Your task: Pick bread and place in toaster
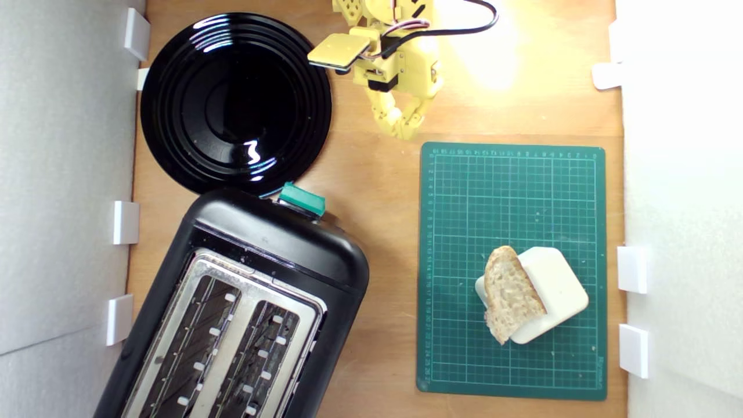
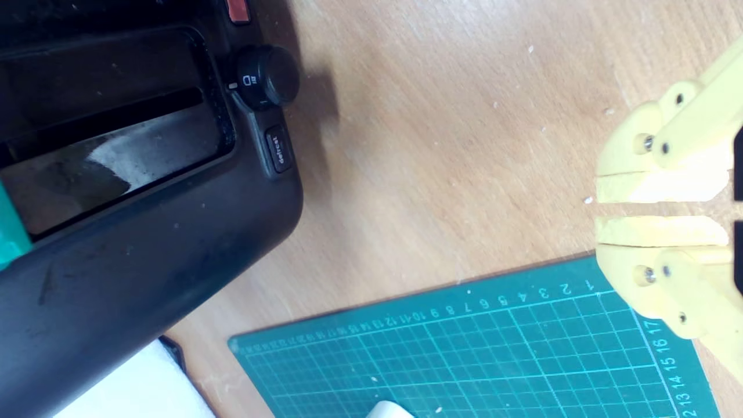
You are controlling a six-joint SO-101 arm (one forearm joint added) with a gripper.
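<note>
exterior view: the toaster (image 1: pixel 244 313) occupies the lower part of the view's left, lying at a slant with both long slots open upward and the teal lever knob (image 1: pixel 301 200) at its far end. the black plate (image 1: pixel 232 98) sits above it, touching or just overlapping its edge. the green cutting mat (image 1: pixel 511 191) lies on the view's right. the cream block (image 1: pixel 560 287) rests on the mat, and the bread (image 1: pixel 512 293) leans tilted against the block, crust edge uppermost. the gripper (image 1: pixel 400 129) hangs well apart from the bread, beyond the mat's far edge, jaws nearly closed and empty. judgement: the slice is light, soft and crumbly; grasp across its flat faces near the raised crust with a gentle pinch.
</note>
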